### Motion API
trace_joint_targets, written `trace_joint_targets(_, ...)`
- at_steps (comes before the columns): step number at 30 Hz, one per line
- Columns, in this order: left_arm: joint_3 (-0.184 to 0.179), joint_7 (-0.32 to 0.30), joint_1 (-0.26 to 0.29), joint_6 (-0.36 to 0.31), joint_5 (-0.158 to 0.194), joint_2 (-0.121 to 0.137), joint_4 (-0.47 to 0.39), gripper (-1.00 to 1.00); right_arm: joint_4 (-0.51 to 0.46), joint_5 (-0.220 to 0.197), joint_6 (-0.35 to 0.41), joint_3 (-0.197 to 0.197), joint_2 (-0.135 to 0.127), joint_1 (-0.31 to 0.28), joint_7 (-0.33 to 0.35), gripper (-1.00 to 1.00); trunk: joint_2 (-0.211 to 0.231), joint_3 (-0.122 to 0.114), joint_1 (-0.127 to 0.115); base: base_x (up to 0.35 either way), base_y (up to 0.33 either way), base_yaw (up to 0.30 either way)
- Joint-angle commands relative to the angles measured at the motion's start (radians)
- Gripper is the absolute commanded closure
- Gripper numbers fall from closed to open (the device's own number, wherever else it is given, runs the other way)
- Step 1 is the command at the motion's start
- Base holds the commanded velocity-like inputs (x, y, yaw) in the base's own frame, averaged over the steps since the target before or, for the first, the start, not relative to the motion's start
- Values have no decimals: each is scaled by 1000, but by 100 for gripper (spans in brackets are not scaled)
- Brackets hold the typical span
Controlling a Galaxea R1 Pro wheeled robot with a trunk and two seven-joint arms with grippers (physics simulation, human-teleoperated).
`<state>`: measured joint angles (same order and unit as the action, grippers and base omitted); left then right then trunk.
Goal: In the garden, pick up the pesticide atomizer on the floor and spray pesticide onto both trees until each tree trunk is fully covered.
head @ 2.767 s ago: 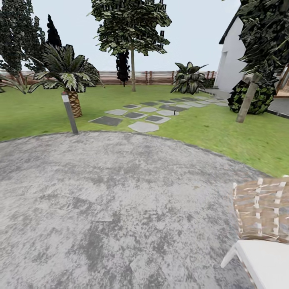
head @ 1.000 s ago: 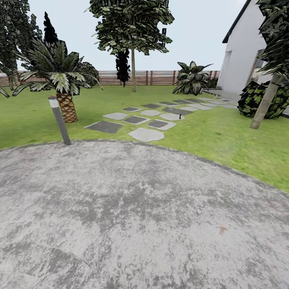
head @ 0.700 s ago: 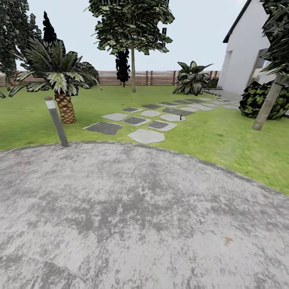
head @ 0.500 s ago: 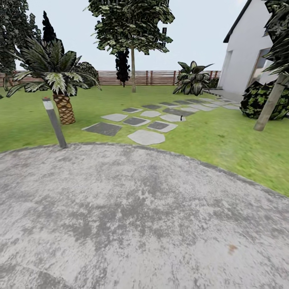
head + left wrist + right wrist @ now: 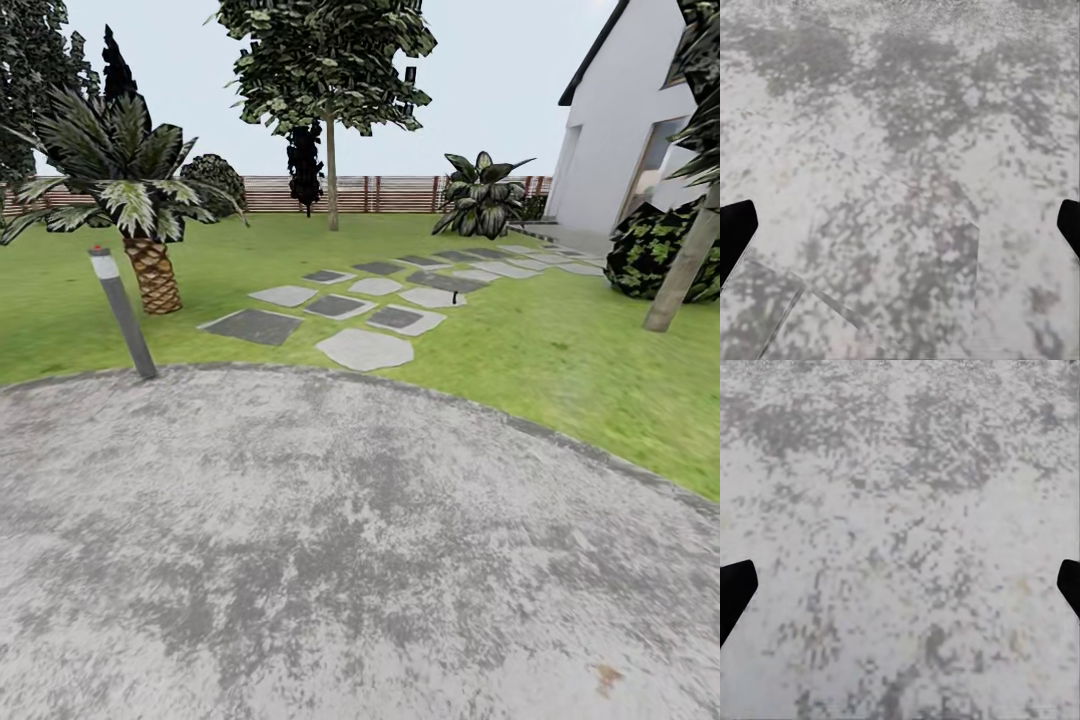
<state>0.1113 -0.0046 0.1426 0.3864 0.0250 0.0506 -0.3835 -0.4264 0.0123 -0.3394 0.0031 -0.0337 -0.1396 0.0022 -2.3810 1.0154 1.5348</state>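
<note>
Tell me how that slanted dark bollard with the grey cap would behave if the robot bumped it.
The slim dark bollard with a pale grey cap already leans, so it may be loosely set and could tip further. It looks like a stiff post, unlikely to flex. Standing at the grey paving's edge, it probably would not roll.

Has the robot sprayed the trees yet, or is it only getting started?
Only getting started. Nothing looks done: the thick grey-brown tree trunk by the white house looks unsprayed. Both wrist views show only mottled grey paving between wide-apart black fingertips, so neither gripper holds anything. A small dark thing on the pale stepping stones is too tiny to identify. Picking up the sprayer and spraying both trunks remain.
</note>
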Motion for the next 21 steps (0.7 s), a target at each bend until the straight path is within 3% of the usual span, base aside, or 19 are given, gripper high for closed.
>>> trace_joint_targets(1,0,0,0,0,0,0,0,-100,0,0,0,0,0,0,0,-100,0,0,0,340,0,0)
trace_joint_targets(21,0,0,0,-1,0,0,0,-100,0,0,-1,0,0,0,-1,-100,0,0,0,340,0,0)
